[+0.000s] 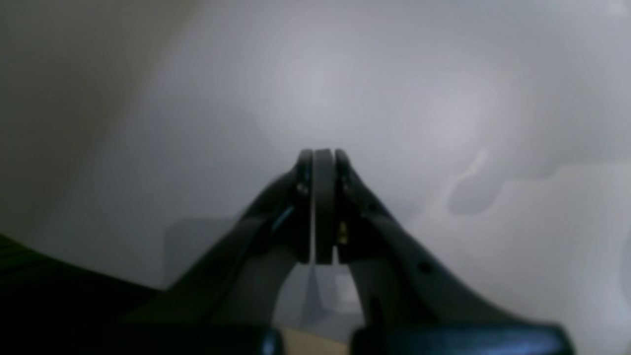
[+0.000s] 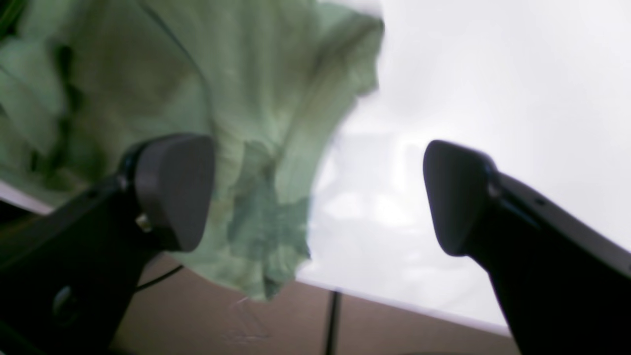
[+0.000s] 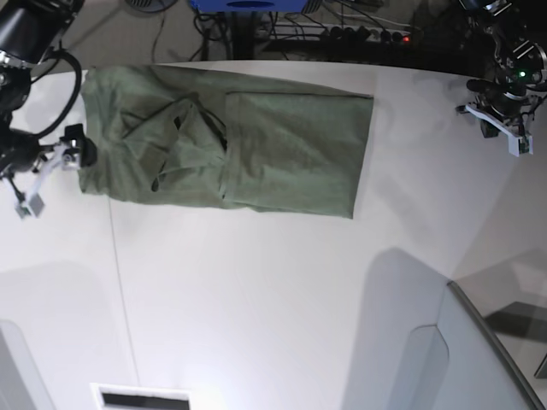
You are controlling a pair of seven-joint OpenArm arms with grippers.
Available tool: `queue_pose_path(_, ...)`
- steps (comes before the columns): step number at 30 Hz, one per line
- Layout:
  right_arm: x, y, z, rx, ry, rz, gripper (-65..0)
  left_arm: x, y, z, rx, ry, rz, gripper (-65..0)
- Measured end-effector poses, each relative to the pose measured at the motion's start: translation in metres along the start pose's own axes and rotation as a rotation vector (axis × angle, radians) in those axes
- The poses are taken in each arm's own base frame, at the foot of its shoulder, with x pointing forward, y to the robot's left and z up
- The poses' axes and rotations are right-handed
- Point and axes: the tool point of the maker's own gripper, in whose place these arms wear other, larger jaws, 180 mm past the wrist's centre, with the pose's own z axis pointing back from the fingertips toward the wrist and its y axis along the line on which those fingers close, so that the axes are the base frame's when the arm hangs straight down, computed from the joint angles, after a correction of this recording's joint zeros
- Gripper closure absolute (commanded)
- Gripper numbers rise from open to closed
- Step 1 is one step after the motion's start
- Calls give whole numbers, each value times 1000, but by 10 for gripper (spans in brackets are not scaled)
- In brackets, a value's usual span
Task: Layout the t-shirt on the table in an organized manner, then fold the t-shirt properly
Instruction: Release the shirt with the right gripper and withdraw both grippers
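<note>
1. The t-shirt (image 3: pixel 226 141) lies along the far edge of the table (image 3: pixel 273 290), partly folded into a long band. Its long axis runs side to side, from the far-left corner area towards the middle of the far edge.
2. The right gripper (image 2: pixel 315 197) has its jaws wide apart, holding nothing. In the right wrist view the cloth lies beneath the left finger (image 2: pixel 172 190) and the other finger stands over bare tabletop.
3. In the base view that gripper sits right at the shirt's left end, just beside the lower-left corner of the cloth. It's by far the nearer arm.
4. The left gripper (image 1: pixel 324 207) has its pads pressed together, empty, with only blurred white surface ahead of it. It's parked by the table's right edge, well apart from the shirt's right end.
5. My read: any next fold along the band starts from the left end, with cloth lying rightward of the right gripper.
</note>
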Motion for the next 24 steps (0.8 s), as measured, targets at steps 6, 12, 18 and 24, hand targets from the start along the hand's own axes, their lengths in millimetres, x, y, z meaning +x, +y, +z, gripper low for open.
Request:
queue_pose_path(6,-51,-26,-17,15,106,-142,-650,-15,-4,-3,-9,38,16,0)
queue_pose_path(12,-48,-9,-29,70,86,-166,-650,-15,-31,-9,-76,53,-56,0)
queue_pose_path(18,-38,-5,-32,81,47,-171,-650,-12,-92,-18,-193,34,-69,0)
queue_pose_path(24,-40,7,-35,99,63,-170,-624,0,-123,-24,-239,8,-56,0)
